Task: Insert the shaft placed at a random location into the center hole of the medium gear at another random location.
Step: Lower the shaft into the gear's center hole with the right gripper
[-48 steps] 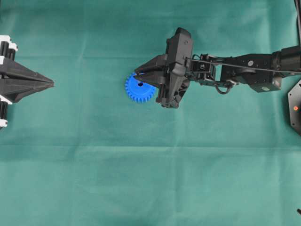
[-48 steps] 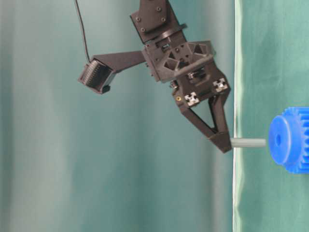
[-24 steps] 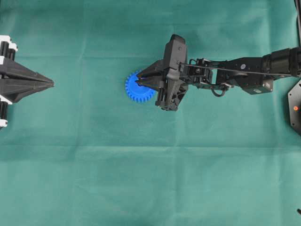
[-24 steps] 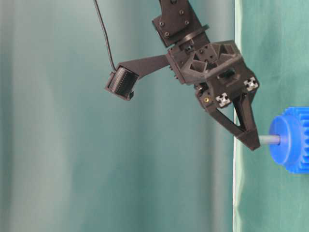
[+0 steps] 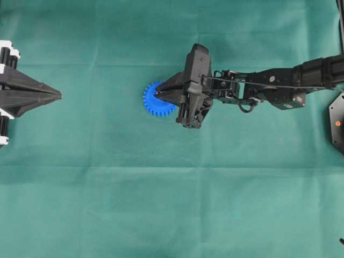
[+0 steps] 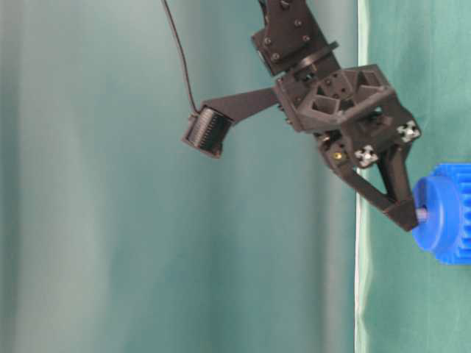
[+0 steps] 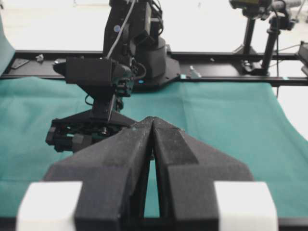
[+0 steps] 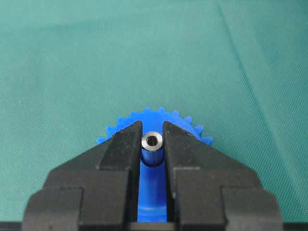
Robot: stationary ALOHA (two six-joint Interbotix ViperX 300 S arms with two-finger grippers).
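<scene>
Far left of the medium gear [image 5: 159, 100] the left hand [image 5: 54, 95] rests pinched together, while over it the right hand [image 6: 416, 218] clamps the shaft [image 8: 152, 142], apparently mostly sunk into the center hole with release left; only the table-level view shows that depth.

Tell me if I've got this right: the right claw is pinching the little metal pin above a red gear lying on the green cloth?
Nearly. The gear is blue, not red, as the right wrist view shows. The rest holds: the right claw pinches the metal pin above it on the green cloth.
</scene>
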